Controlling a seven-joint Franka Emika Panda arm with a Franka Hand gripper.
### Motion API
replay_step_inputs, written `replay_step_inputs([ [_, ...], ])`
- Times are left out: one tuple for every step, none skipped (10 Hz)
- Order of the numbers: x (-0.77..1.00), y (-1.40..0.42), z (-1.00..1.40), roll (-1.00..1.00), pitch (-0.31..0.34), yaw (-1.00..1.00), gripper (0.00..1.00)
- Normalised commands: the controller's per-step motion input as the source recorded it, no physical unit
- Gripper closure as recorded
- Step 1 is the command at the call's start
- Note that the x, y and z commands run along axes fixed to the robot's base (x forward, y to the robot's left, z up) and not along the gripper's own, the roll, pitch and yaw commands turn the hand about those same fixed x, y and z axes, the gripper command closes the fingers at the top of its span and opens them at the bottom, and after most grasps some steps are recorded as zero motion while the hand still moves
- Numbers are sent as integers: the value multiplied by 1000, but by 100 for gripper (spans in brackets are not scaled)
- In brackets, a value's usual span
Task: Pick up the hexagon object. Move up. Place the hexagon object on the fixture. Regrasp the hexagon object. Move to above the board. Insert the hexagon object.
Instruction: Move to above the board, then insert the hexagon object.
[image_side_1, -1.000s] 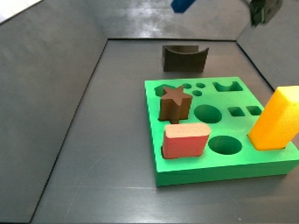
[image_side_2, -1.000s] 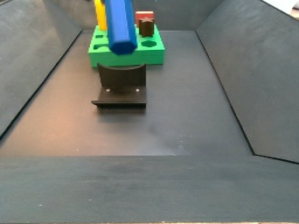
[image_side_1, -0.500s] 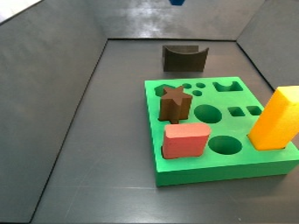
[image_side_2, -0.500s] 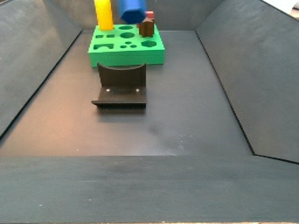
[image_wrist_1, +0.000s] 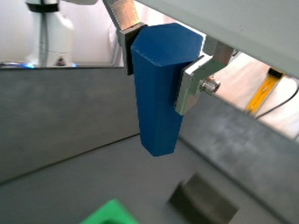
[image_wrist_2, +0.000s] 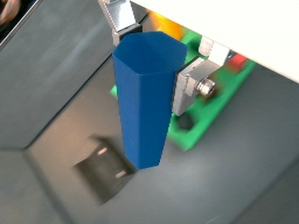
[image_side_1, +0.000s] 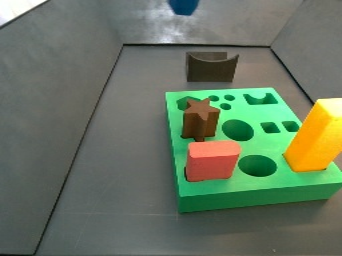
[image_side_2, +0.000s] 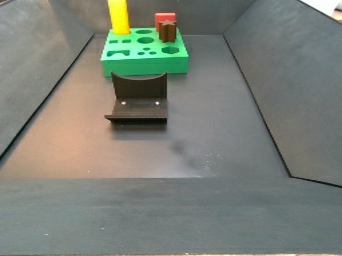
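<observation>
In both wrist views the claw (image_wrist_1: 163, 54) clamps the blue hexagon bar (image_wrist_1: 160, 87) upright between its 2 silver fingers (image_wrist_1: 194, 80). High above the fixture (image_side_1: 210, 66), only the bar's tip shows. The green board (image_side_1: 250, 192) lies below.

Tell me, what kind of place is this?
Probably a robot test bench: a dark walled bin holds a green board with shaped holes and a fixture, while the gripper holds a blue hexagon object high above it.
</observation>
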Motion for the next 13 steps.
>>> replay_step_inputs([
  [-363, -461, 236, -1000, -58, -161, 100],
  [-194, -196, 103, -1000, -44, -159, 100],
  [-133, -106, 67, -1000, -41, -155, 100],
  [-98, -38, 34, -1000, -44, -145, 100],
  [-82, -16, 21, -866, -45, -121, 100],
  [-70, 10, 11, -561, -40, -63, 100],
  [-55, 7, 7, -375, -36, -40, 100],
  [-36, 8, 2, -217, -22, -23, 100],
  [-26, 0, 0, 0, 0, 0, 100],
  [-51, 0, 0, 0, 0, 0, 100],
  [-3, 197, -189, -70, -59, 0, 100],
  [26, 137, -386, -150, -44, 0, 100],
  [286, 406, -457, -321, -26, -94, 100],
])
